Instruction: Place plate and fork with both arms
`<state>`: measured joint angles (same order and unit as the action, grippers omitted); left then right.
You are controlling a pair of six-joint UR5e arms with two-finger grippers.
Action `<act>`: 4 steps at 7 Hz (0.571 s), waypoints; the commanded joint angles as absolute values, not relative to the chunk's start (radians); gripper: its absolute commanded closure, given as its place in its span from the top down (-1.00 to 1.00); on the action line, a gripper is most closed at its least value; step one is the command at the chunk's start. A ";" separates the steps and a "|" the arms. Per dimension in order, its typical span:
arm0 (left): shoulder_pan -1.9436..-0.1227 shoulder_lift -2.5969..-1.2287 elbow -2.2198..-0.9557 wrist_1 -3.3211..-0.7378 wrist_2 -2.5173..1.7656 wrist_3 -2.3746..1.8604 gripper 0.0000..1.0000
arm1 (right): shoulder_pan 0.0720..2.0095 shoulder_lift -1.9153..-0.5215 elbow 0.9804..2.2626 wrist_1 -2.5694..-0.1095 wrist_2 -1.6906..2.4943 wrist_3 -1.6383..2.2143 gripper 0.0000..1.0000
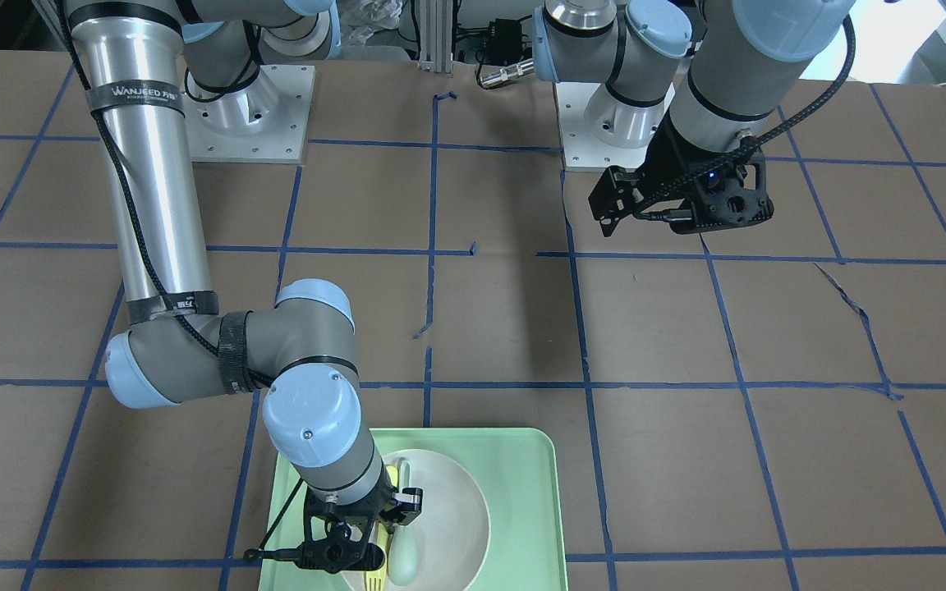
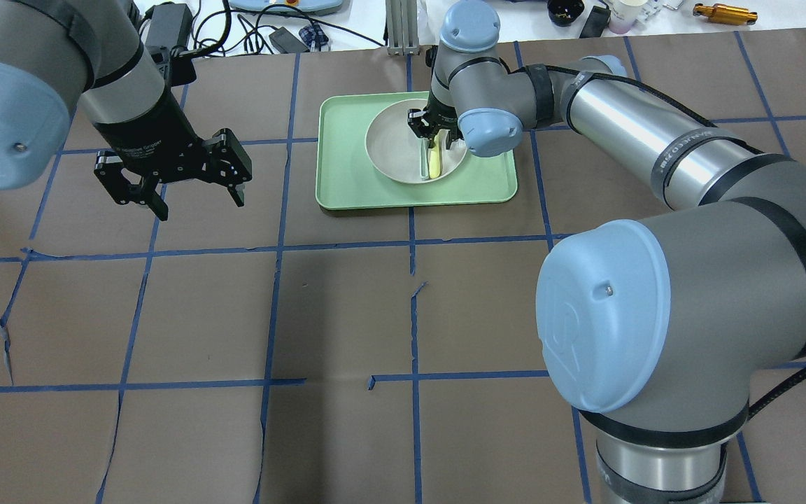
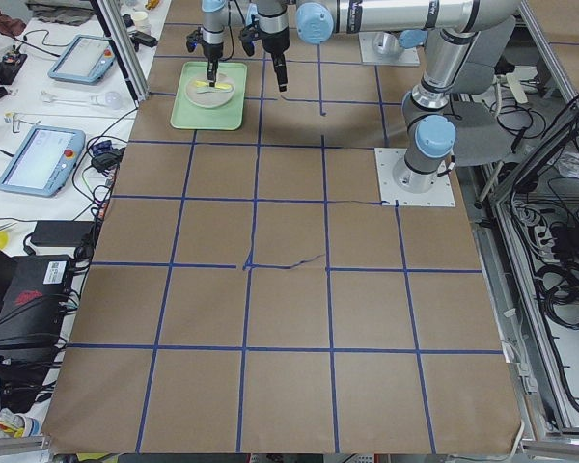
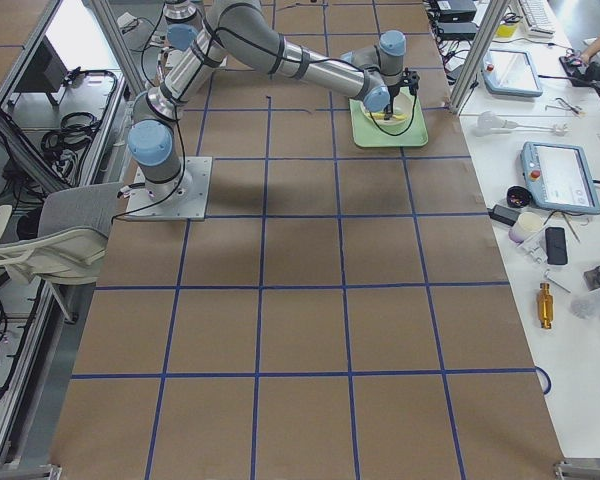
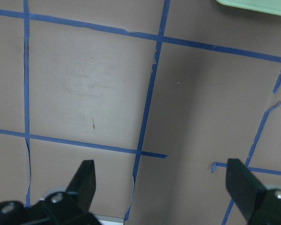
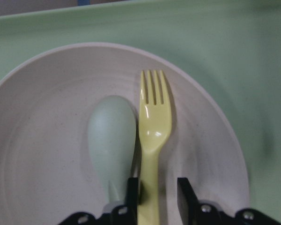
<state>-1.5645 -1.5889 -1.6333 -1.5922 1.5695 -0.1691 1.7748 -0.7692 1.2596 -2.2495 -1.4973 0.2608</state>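
The off-white plate (image 2: 392, 143) sits in a pale green tray (image 2: 347, 175) at the table's far middle. The pale yellow fork (image 6: 154, 117) lies flat in the plate, beside a grey-green spoon (image 6: 110, 136). My right gripper (image 6: 158, 185) is down over the plate, its fingers astride the fork's handle. One finger is against the handle; a small gap shows at the other. It also shows in the overhead view (image 2: 434, 136). My left gripper (image 2: 200, 203) is open and empty, hovering above bare table left of the tray (image 5: 161, 171).
The table is brown paper with blue tape grid lines. The tray's rim (image 1: 551, 492) surrounds the plate (image 1: 448, 501) closely. Cables and devices lie beyond the table's far edge (image 2: 270, 35). The arm bases (image 1: 251, 115) stand at the robot's side.
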 commanded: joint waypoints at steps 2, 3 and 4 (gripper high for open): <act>-1.565 -1.601 -1.637 -1.595 1.566 -0.166 1.00 | 1.775 -0.765 1.261 -2.250 -1.494 0.261 -0.17; -1.565 -1.601 -1.637 -1.598 1.568 -0.166 1.00 | 1.775 -0.764 1.261 -2.249 -1.494 0.262 -0.16; -1.566 -1.597 -1.655 -1.594 1.562 -0.166 1.00 | 1.776 -0.764 1.262 -2.247 -1.491 0.273 -0.16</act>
